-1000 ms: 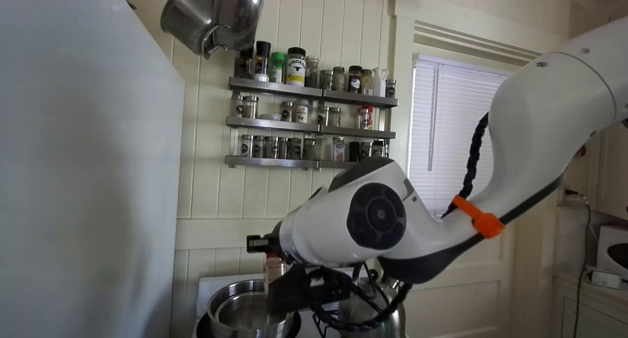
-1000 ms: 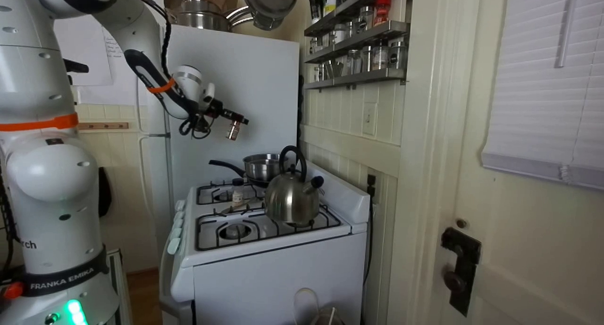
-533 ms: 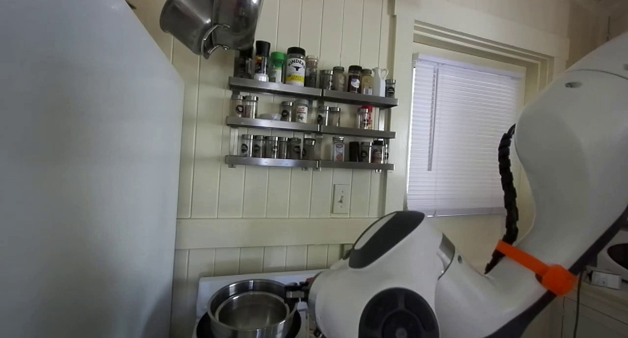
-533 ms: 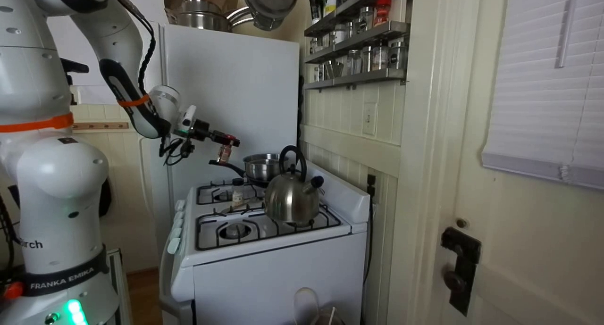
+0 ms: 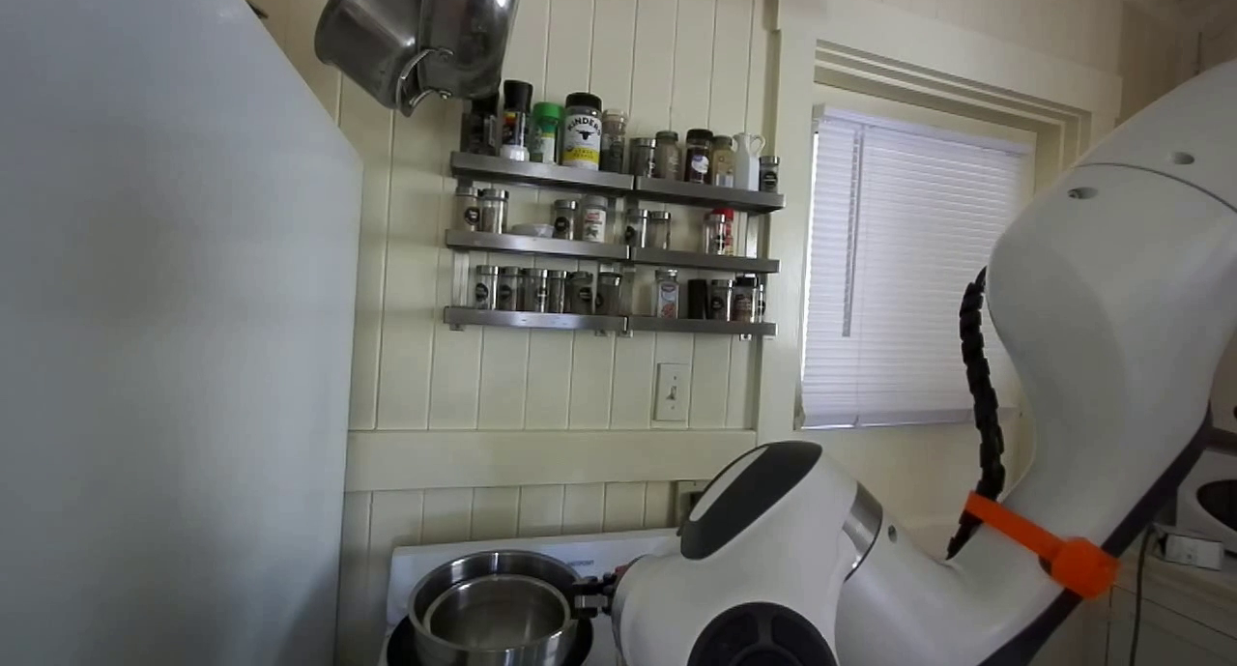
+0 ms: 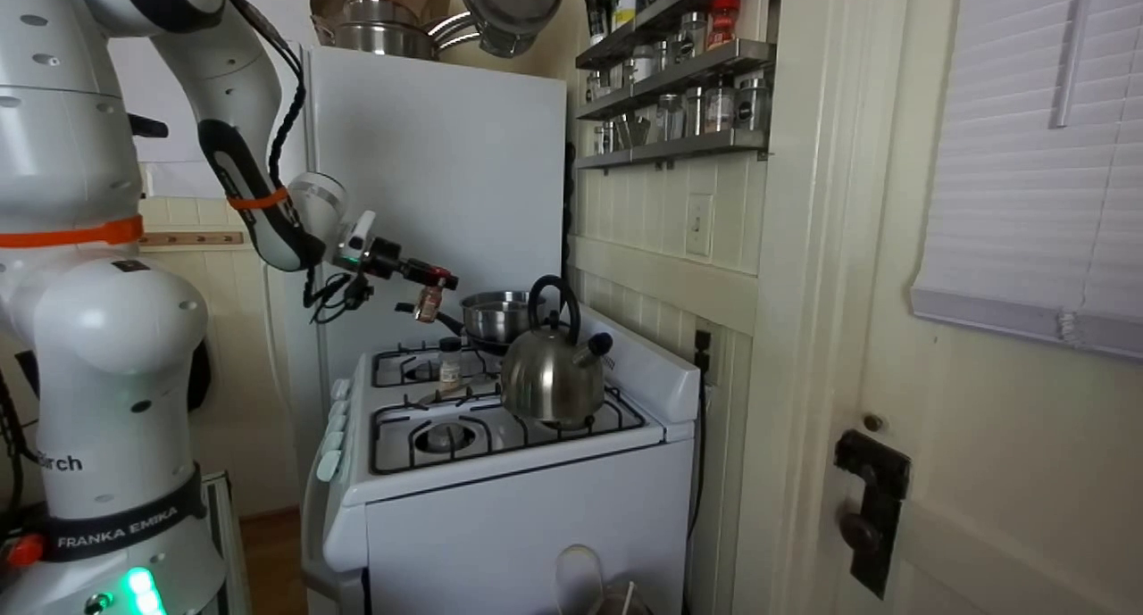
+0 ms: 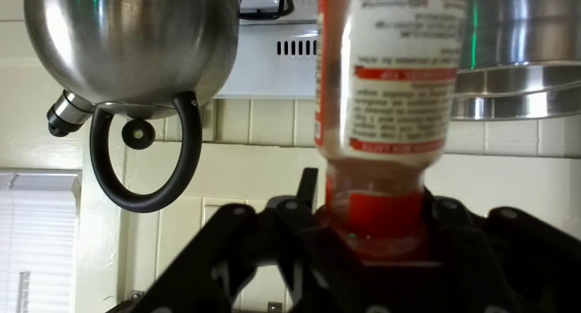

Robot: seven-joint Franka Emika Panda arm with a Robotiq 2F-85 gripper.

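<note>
Near the rounded steel kettle (image 6: pixel 549 381), the pincer (image 7: pixel 371 209) is closed on a transparent, red-topped, labelled seasoning bottle (image 7: pixel 399 90); beside this kettle there stands a cylindrical metal pot (image 6: pixel 489 319).

In an exterior view, a bottle (image 6: pixel 429 304) hangs beneath the gripper (image 6: pixel 441 278), clear of the stove (image 6: pixel 527 517) and left of the pot (image 6: pixel 494 318). A kettle (image 6: pixel 552 381) stands on the stove, nearer the camera than the pot, with a jar (image 6: pixel 449 369) to its left. The refrigerator (image 6: pixel 446 169) rises behind the stove, cookware (image 6: pixel 382 38) on top, while wall shelves (image 6: pixel 676 151) to its right bear more jars (image 6: pixel 753 103). In the wrist view, the bottle comes between kettle, left, and pot, right.
</note>
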